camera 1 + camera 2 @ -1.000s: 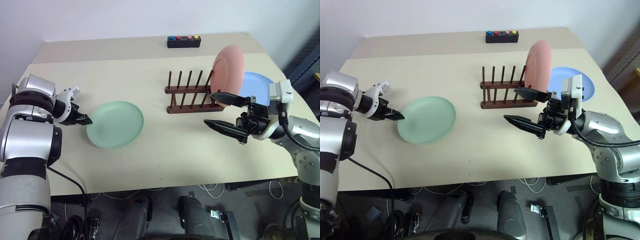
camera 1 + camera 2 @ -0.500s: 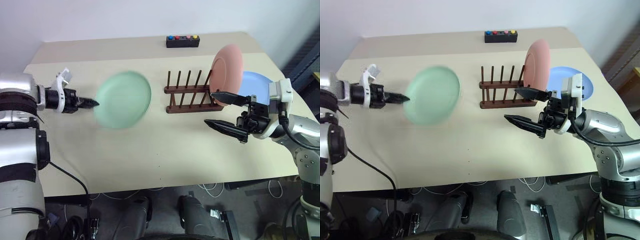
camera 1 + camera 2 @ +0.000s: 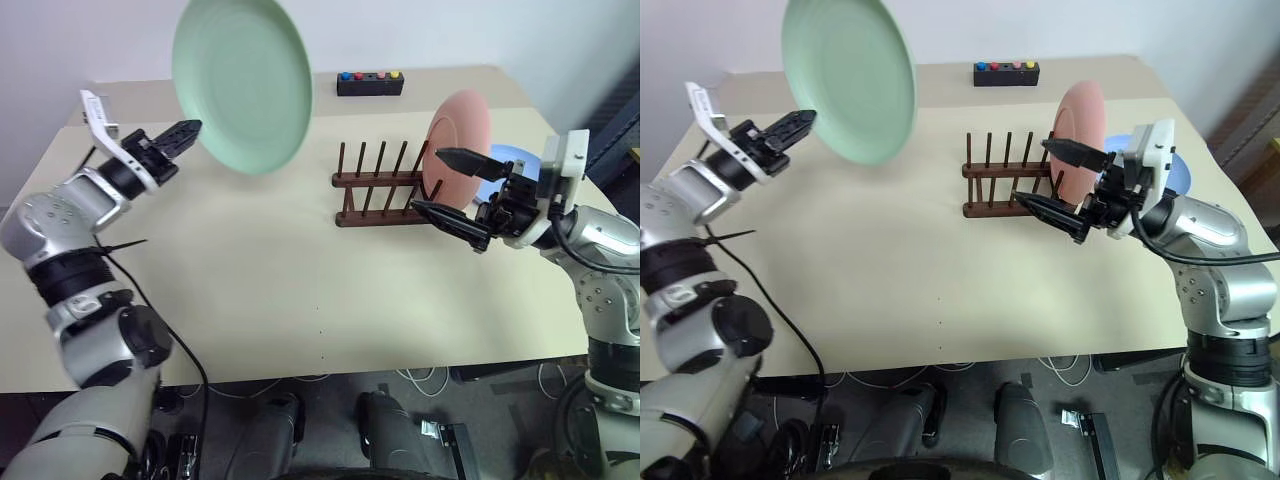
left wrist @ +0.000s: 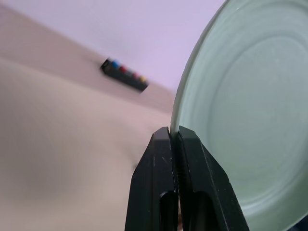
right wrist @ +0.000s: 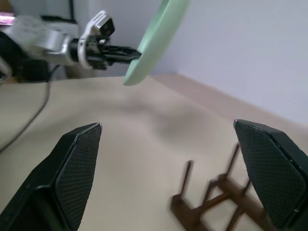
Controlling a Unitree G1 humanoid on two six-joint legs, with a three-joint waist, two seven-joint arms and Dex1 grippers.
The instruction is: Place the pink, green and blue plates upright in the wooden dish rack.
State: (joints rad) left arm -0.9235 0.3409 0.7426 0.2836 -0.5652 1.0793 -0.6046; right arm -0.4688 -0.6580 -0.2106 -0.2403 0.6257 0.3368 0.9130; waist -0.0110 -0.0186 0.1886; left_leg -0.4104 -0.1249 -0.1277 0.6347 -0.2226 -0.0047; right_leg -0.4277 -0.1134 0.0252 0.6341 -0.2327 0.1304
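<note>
My left gripper is shut on the rim of the green plate, holding it high above the table's left half, face tilted up and toward the rack. In the left wrist view the fingers pinch that plate's edge. The pink plate stands upright at the right end of the wooden dish rack. The blue plate lies flat on the table behind my right gripper, which hangs open and empty just right of the rack. The right wrist view shows the rack's pegs below and the green plate ahead.
A small black box with coloured buttons sits at the table's far edge behind the rack. The beige table ends in a front edge, with cables on the floor beneath.
The left gripper has lifted the green plate off the table, swung it up and toward the rack. The right gripper, still open, has risen a little and moved closer to the rack.
</note>
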